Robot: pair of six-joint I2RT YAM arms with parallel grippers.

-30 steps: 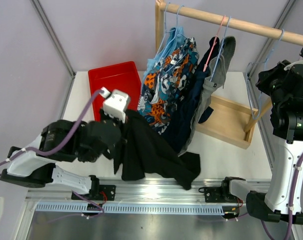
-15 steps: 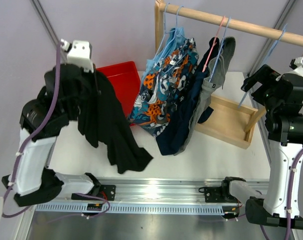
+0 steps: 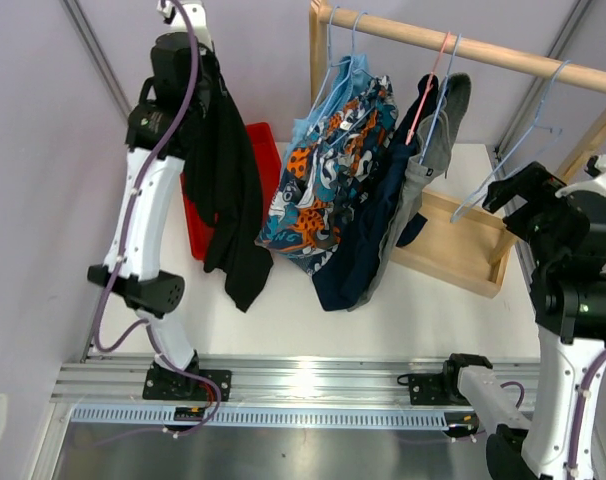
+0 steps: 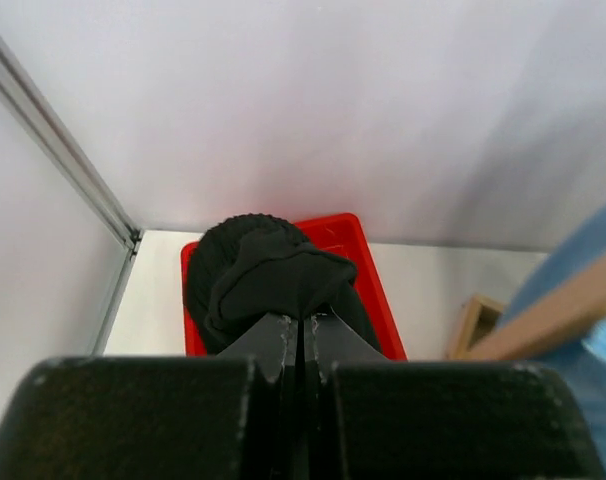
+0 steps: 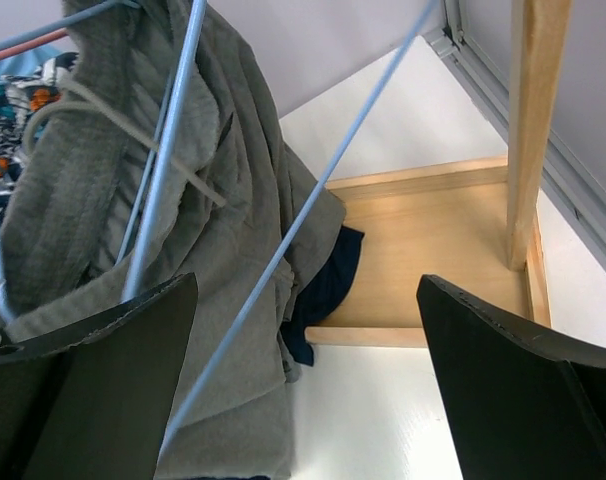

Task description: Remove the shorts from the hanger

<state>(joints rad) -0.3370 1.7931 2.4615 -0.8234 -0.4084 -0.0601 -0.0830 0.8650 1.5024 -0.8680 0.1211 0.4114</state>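
Note:
High at the back left, my left gripper [image 3: 205,72] is shut on the black shorts [image 3: 228,190], which hang free in front of the red bin [image 3: 264,150]. In the left wrist view the fingertips [image 4: 303,320] pinch a bunched fold of the black shorts [image 4: 273,265] above the bin [image 4: 373,290]. Patterned shorts [image 3: 328,170], navy shorts [image 3: 378,225] and grey shorts [image 3: 431,150] hang on hangers from the wooden rod [image 3: 473,48]. My right gripper [image 3: 518,190] is open beside an empty blue hanger [image 3: 518,150]. That hanger's wire [image 5: 283,250] crosses in front of the open right gripper [image 5: 305,285].
The rack stands on a wooden tray base [image 3: 463,245] at the back right, with an upright post [image 5: 531,120] close to my right fingers. Grey shorts [image 5: 103,200] fill the left of the right wrist view. A metal rail [image 3: 303,385] runs along the near table edge.
My left arm has swung the black shorts back through the air to high over the red bin. My right gripper has opened, let go of the empty hanger, and dropped lower.

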